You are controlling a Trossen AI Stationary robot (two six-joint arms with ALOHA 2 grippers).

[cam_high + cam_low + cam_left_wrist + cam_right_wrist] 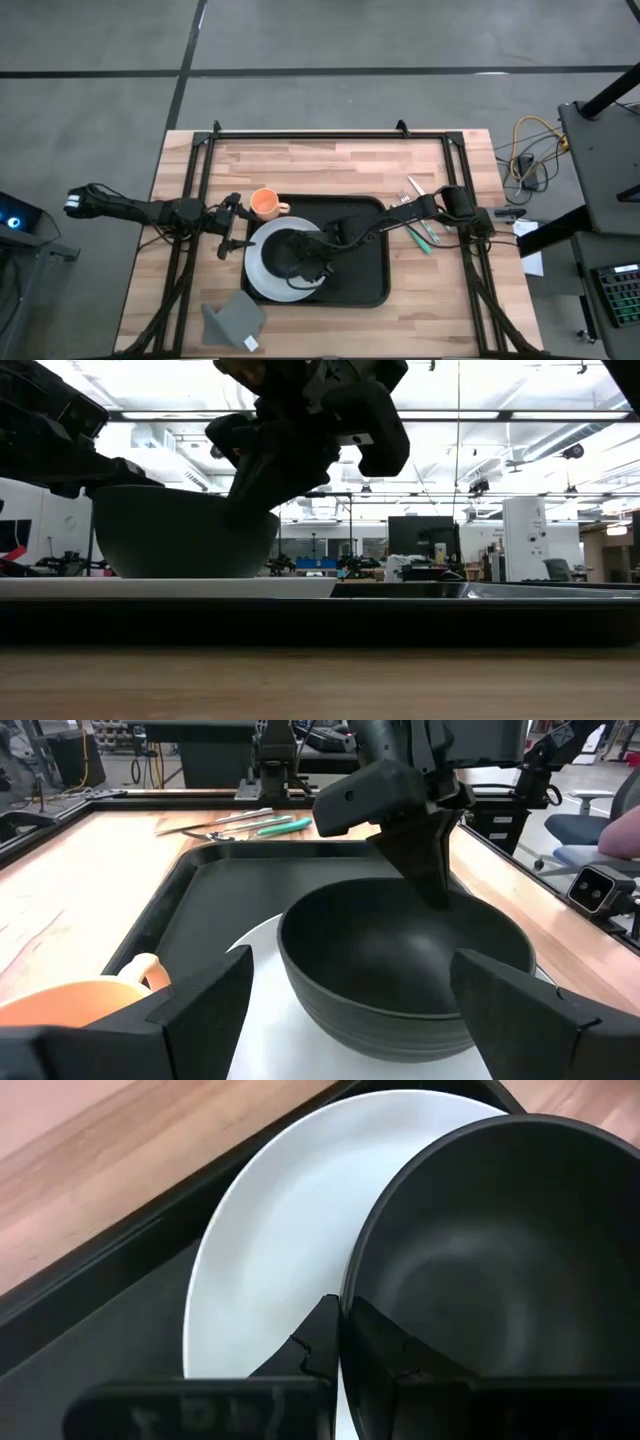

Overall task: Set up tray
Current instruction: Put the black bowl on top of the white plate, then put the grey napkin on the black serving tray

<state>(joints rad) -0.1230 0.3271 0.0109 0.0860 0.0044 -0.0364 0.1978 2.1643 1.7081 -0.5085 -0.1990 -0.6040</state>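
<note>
Tray first: black and low-rimmed, it lies at the middle of the wooden table, and the white plate sits at its left end, the plate's edge reaching past the tray's left rim. On the plate stands a dark bowl. The right gripper has its fingers pinched together on the bowl's rim, one finger inside and one outside. The left gripper waits just left of the plate with its fingers spread wide and nothing between them. An orange cup stands in the tray's far left corner, cutlery lies to the tray's right, and a grey napkin rests near the front edge.

To finish this placement well, I judge the bowl should sit flat and centred on the plate before the fingers part, then the arm should lift straight up so the rim is not dragged.
</note>
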